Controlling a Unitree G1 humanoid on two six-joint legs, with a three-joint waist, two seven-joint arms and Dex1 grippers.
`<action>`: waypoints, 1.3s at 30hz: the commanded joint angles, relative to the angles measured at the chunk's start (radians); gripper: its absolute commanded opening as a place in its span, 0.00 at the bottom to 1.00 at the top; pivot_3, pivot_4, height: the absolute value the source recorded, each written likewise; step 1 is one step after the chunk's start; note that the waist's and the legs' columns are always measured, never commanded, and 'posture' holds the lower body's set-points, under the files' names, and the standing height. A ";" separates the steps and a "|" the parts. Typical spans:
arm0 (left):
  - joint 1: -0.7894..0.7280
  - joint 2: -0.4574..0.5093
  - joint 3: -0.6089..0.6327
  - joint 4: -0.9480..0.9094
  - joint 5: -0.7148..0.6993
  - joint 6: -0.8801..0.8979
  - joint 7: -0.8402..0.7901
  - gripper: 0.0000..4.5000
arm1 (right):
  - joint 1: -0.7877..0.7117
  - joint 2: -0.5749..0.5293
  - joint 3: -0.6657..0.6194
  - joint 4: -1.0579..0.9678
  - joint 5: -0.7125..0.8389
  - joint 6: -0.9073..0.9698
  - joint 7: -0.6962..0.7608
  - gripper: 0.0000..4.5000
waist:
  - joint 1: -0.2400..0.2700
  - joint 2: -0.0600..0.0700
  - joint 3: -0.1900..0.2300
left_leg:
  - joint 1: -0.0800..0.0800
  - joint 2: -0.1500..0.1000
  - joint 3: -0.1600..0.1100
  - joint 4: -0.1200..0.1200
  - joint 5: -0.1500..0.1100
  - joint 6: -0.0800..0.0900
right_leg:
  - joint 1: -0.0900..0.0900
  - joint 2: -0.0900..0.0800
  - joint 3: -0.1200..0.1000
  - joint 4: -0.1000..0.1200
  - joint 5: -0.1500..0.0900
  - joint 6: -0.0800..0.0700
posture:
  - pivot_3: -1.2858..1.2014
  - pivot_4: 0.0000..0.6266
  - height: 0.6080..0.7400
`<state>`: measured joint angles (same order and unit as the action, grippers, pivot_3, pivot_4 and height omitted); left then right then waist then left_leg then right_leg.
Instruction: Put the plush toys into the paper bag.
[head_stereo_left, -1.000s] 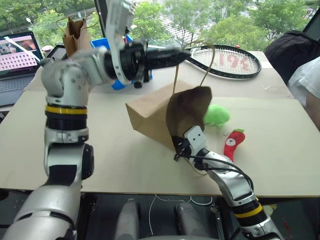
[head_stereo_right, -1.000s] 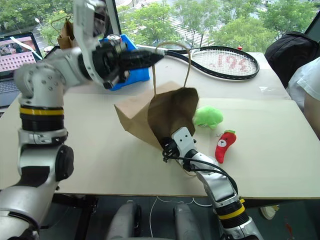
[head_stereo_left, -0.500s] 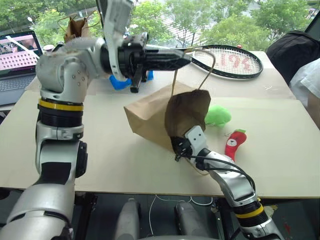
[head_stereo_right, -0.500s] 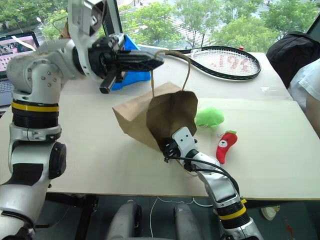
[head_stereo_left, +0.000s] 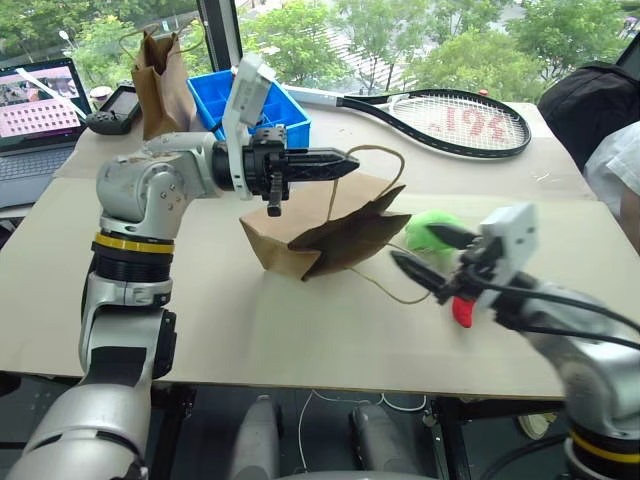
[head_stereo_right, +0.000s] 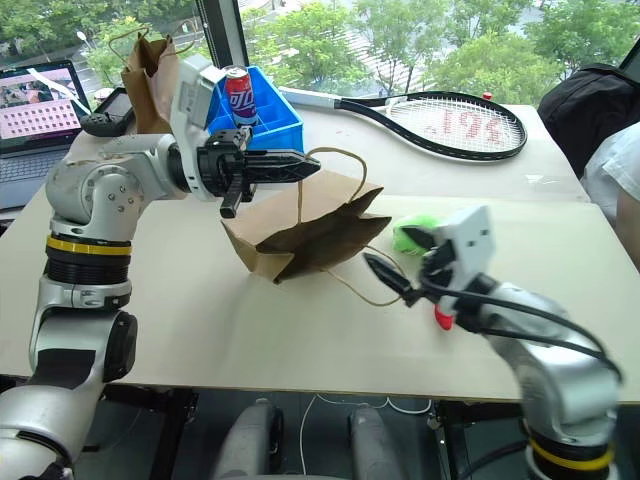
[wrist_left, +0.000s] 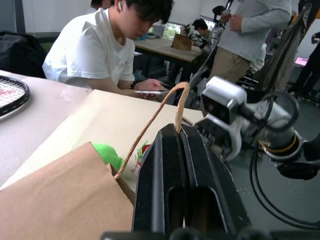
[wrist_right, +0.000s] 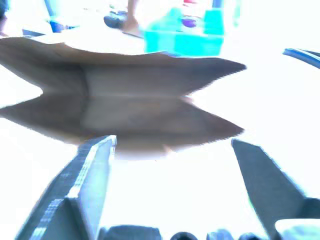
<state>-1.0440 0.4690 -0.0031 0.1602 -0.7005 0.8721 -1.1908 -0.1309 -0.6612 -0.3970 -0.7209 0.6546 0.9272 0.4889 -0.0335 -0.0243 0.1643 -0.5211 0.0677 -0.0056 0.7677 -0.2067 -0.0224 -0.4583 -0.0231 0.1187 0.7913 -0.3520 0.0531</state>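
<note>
The paper bag (head_stereo_left: 322, 226) is plain creased brown kraft, lying on its side near the middle of the pale, matte worktop (head_stereo_left: 200, 320), its mouth sagging to a dark narrow slit with a sawtooth-cut rim. The left pincer (head_stereo_left: 345, 161) is clamped flat on one thin tan twine handle (wrist_left: 159, 116), holding that loop up above the bag; the second loop trails slack across the worktop. Just past the bag's mouth, toward the worktop's right edge, sits the fuzzy round light-green plush (head_stereo_left: 432, 228), and beside it the red chili plush (head_stereo_right: 443, 315), mostly hidden behind the right arm so only a red end shows. The right pincer (head_stereo_left: 432, 254) hangs above the worktop near both toys, its black tapered fingers spread wide with nothing between them. Along the far edge lie a racket (head_stereo_left: 450, 118) with red lettering on its strings, too partial to read, a blue plastic bin (head_stereo_left: 262, 97) and a red can (head_stereo_right: 238, 95).
</note>
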 joint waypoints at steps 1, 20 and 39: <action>-0.003 -0.014 0.046 -0.069 -0.057 0.033 0.039 0.00 | 0.043 0.006 -0.179 0.025 0.037 0.147 -0.116 0.99 | 0.000 0.000 0.000 | 0.000 0.000 0.000 0.000 0.000 0.000 | 0.000 0.000 0.000 0.000 0.000 0.000 | 0.52 0.24 0.42; 0.021 -0.064 0.071 -0.132 -0.163 0.130 0.146 0.00 | 0.289 0.008 -0.030 0.103 -0.207 -0.036 -0.162 0.28 | -0.004 0.003 0.000 | 0.001 -0.002 0.001 -0.002 0.000 0.000 | 0.002 -0.001 0.002 -0.003 -0.001 0.002 | 0.52 0.24 0.42; -0.005 -0.096 0.069 -0.102 -0.174 0.116 0.165 0.00 | -0.092 -0.717 0.183 0.181 -0.417 -0.483 0.365 0.01 | -0.008 0.004 0.001 | 0.002 -0.001 0.003 -0.003 0.000 0.000 | 0.001 -0.001 0.003 -0.005 -0.002 0.005 | 0.52 0.24 0.42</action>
<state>-1.0203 0.3689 0.0539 0.0686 -0.8656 1.0055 -1.0171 -0.1636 -1.3517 -0.2369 -0.5696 0.2886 0.5209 0.8309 -0.0413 -0.0207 0.1655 -0.5192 0.0660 -0.0030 0.7650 -0.2065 -0.0223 -0.4572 -0.0247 0.1212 0.7866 -0.3539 0.0574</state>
